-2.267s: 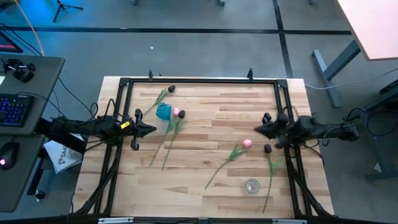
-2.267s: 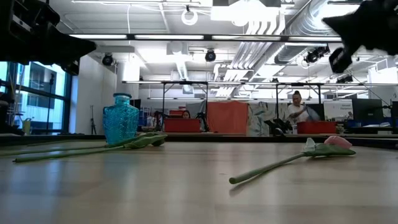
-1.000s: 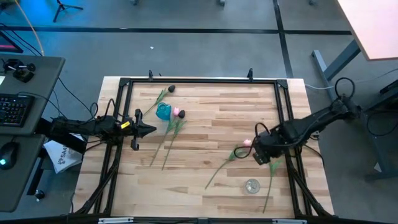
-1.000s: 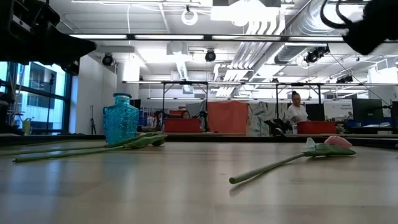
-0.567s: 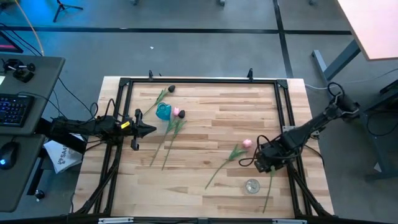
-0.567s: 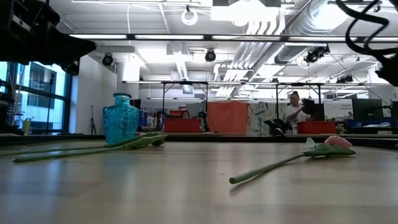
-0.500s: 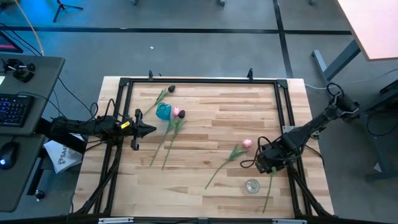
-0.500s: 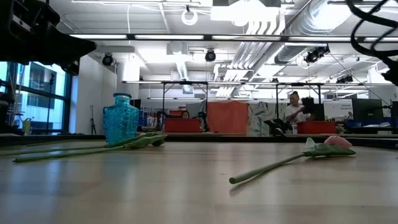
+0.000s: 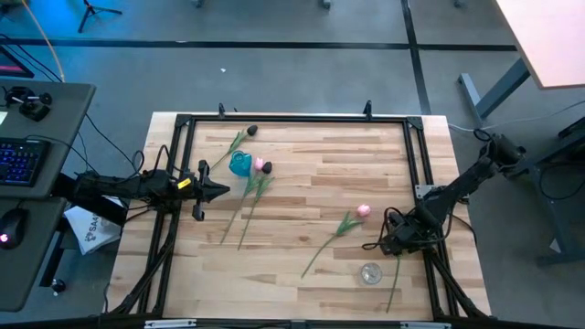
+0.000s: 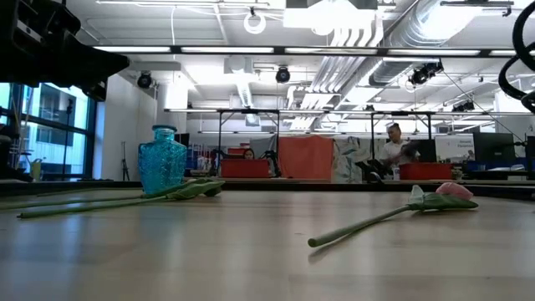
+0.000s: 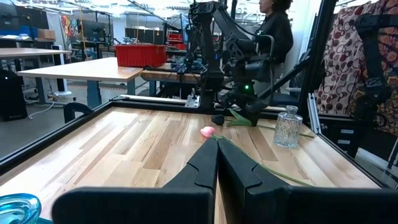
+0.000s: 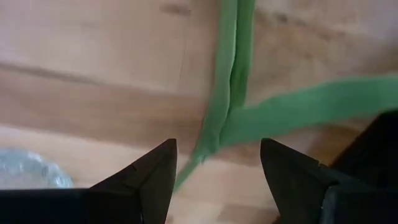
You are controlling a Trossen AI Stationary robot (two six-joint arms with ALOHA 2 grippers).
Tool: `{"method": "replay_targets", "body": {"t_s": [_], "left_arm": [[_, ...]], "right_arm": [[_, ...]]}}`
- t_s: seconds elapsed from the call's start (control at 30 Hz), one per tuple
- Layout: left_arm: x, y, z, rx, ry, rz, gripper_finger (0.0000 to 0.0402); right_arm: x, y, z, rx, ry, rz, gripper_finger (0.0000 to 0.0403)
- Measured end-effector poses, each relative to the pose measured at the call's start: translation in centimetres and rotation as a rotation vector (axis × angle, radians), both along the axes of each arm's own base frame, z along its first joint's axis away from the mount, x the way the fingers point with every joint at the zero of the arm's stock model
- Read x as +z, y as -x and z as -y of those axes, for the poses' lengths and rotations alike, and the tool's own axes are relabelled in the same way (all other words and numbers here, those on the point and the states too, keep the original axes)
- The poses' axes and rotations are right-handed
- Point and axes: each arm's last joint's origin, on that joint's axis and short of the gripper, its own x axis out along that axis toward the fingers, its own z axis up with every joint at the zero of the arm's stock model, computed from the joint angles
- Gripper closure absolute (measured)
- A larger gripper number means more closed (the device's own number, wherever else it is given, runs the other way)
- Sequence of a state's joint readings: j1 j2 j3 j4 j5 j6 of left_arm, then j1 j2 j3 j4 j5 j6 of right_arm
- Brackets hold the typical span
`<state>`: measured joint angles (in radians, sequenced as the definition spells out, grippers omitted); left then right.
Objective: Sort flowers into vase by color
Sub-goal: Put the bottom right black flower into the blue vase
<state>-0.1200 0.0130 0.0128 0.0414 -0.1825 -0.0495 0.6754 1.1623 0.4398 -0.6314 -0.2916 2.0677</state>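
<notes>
Wooden table [image 9: 302,174], perhaps four flowers [image 9: 335,230], two vases [image 9: 239,164]

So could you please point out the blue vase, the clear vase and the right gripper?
blue vase [image 10: 162,163]: low view, faceted body.
clear vase [image 9: 370,273]: high view, its top.
right gripper [image 12: 217,168]: right wrist view, between open fingertips.

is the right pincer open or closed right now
Open. In the right wrist view, the right pincer has its two fingers spread apart, with the green stem of a flower lying on the table between them, ungripped.
</notes>
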Motion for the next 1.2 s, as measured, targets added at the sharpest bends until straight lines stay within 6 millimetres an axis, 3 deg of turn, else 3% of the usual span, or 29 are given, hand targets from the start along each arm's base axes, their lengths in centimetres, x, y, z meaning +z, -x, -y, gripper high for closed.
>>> {"method": "replay_targets", "body": {"t_s": [0.27, 0.37, 0.53, 0.6, 0.73, 1.03, 1.1, 1.2], "left_arm": [[0.0, 0.0, 0.0, 0.000, 0.000, 0.000, 0.0401], [0.0, 0.0, 0.0, 0.000, 0.000, 0.000, 0.0401], [0.0, 0.0, 0.0, 0.000, 0.000, 0.000, 0.0401], [0.0, 0.0, 0.0, 0.000, 0.000, 0.000, 0.0401], [0.0, 0.0, 0.0, 0.000, 0.000, 0.000, 0.0401], [0.0, 0.0, 0.0, 0.000, 0.000, 0.000, 0.0401], [0.0, 0.0, 0.0, 0.000, 0.000, 0.000, 0.0401], [0.0, 0.0, 0.0, 0.000, 0.000, 0.000, 0.0401]], "right_arm": [[-0.6, 0.0, 0.1, 0.008, 0.035, -0.011, 0.0197], [-0.8, -0.1, 0.0, 0.058, 0.032, -0.005, 0.0246], [-0.3, -0.3, -0.2, 0.183, 0.033, 0.062, 0.0377], [0.7, -0.5, -0.3, 0.252, 0.039, 0.085, 0.0389], [5.5, -1.7, -1.0, 0.340, 0.049, 0.261, 0.0393], [19.1, -3.4, 1.2, 0.548, 0.513, 0.871, 0.0399], [21.4, -3.8, 2.1, 0.569, 0.660, 0.943, 0.0399], [23.0, -5.1, 3.2, 0.637, 0.859, 0.995, 0.0399]]}}
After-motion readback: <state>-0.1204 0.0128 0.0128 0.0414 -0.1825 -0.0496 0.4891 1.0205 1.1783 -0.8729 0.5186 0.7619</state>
